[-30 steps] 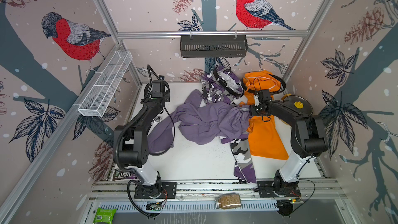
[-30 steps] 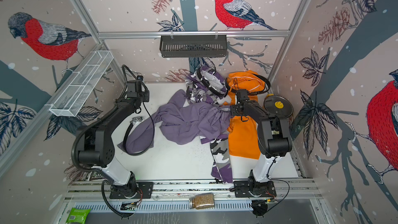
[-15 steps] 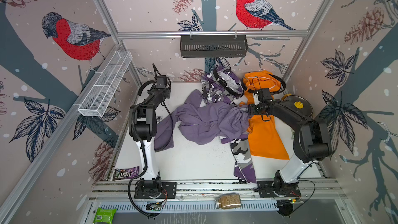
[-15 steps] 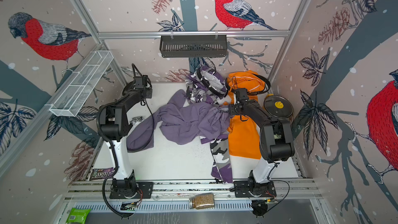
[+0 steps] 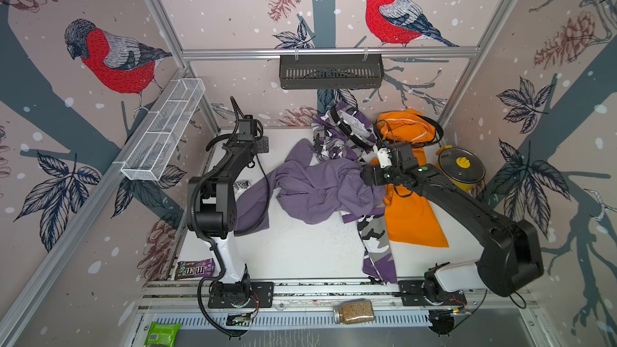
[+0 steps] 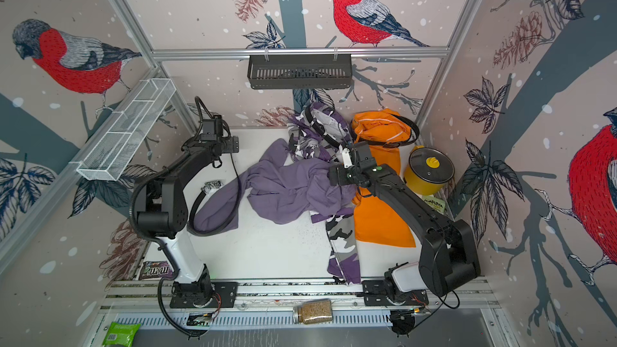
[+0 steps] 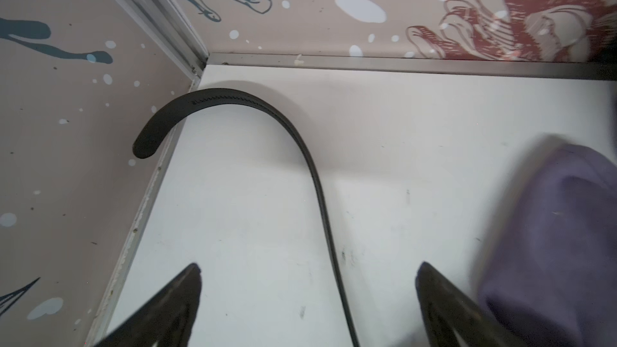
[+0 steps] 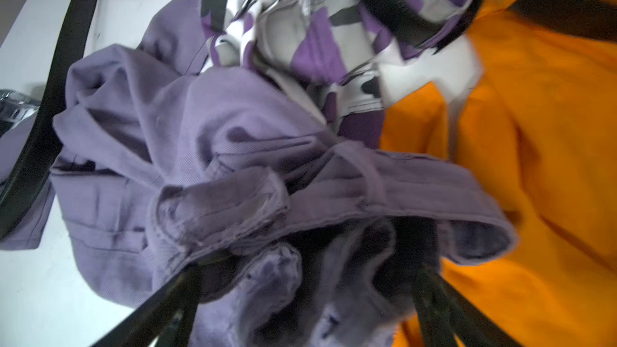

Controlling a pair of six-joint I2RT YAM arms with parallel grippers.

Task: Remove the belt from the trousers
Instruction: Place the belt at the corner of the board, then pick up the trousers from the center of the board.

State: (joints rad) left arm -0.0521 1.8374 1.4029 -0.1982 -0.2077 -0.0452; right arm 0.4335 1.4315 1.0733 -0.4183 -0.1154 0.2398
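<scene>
The lilac trousers (image 5: 320, 188) lie crumpled mid-table, beltless. Their black belt (image 5: 268, 191) lies loose on the table, curving from the far left corner over one lilac leg. My left gripper (image 5: 255, 144) hovers at that corner, open; the belt (image 7: 314, 175) runs between its spread fingers (image 7: 190, 282) untouched. My right gripper (image 5: 365, 175) stands open over the lilac waistband (image 8: 334, 195), with slack cloth between the jaws. Camouflage trousers (image 5: 340, 138) and orange trousers (image 5: 410, 215) each carry a black belt.
A yellow pot with a glass lid (image 5: 460, 166) stands at the right wall. A black basket (image 5: 330, 71) hangs on the back wall and a white wire basket (image 5: 163, 128) on the left. A small wrapper (image 5: 241, 185) and a candy packet (image 5: 195, 268) lie by the left arm.
My left gripper has opened and let go of the belt, which now lies free. The left elbow folded back. My right gripper has opened wide over the lilac waistband.
</scene>
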